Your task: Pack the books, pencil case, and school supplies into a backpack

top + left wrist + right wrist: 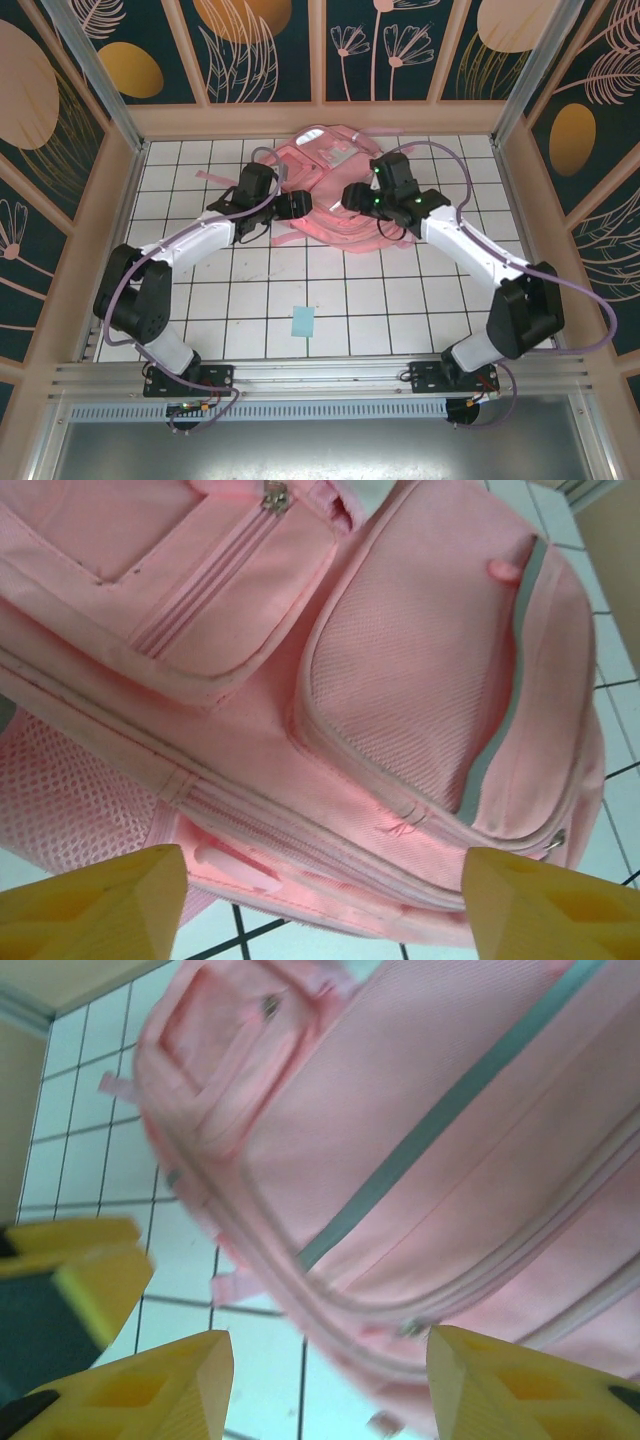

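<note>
Top external: surface [400, 310], white square tiles with dark grout, walled by leaf-patterned panels [260, 50]. Backpack [335, 160], pink woven fabric with a mesh side pocket, grey reflective strips, zipped front pockets and loose straps; lies flat at 12 o'clock on the surface. Left claw [298, 205], yellow fingers [100, 900], at the backpack's 9 o'clock edge; jaws wide, empty. Right claw [352, 195], yellow fingers [150, 1385], over the backpack's 3 o'clock side; jaws parted, empty. Pad [302, 322], light-blue square, flat at 6 o'clock, well apart from the backpack.
</note>
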Available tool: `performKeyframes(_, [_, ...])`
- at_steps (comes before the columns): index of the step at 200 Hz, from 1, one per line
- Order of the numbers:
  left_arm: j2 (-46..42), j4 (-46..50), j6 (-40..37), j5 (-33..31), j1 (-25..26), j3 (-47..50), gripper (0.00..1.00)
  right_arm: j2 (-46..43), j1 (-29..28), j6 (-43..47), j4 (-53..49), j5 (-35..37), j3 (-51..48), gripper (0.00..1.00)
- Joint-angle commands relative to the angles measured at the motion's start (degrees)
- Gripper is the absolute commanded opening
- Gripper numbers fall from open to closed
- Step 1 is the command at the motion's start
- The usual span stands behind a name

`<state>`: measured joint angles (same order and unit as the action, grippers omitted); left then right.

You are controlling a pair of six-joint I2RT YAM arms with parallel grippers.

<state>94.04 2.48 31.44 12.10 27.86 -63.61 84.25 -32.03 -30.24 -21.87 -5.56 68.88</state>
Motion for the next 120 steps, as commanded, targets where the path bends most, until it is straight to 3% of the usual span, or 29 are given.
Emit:
performKeyframes(1, [-0.9, -4.4, 1.9, 3.1, 0.1, 1.9, 0.65, -2.4, -1.4, -2.0, -5.1, 4.8, -0.9, 0.54])
performKeyframes(39, [0.8, -1.9, -5.2, -0.7, 6.5, 0.2, 0.63, -1.9, 0.4, -4.3, -0.1, 5.7, -1.5, 0.54])
performKeyframes(55, [3.0, -0.6, -8.3, -2.7, 8.9, -2.0, 0.62, -0.9, 5.0, -5.5, 3.3, 4.3, -2.2, 0.53])
performKeyframes(82, [7.7, 1.0, -12.8, -2.8, 9.9, -6.2, 0.6, 1.1, 11.8, -9.3, 12.2, -2.3, -5.4, 0.48])
performKeyframes(120, [11.5, 6.1, -16.1, -4.3, 10.9, -11.3, 0.59, 6.8, 13.9, -11.1, 16.6, -6.9, -4.9, 0.48])
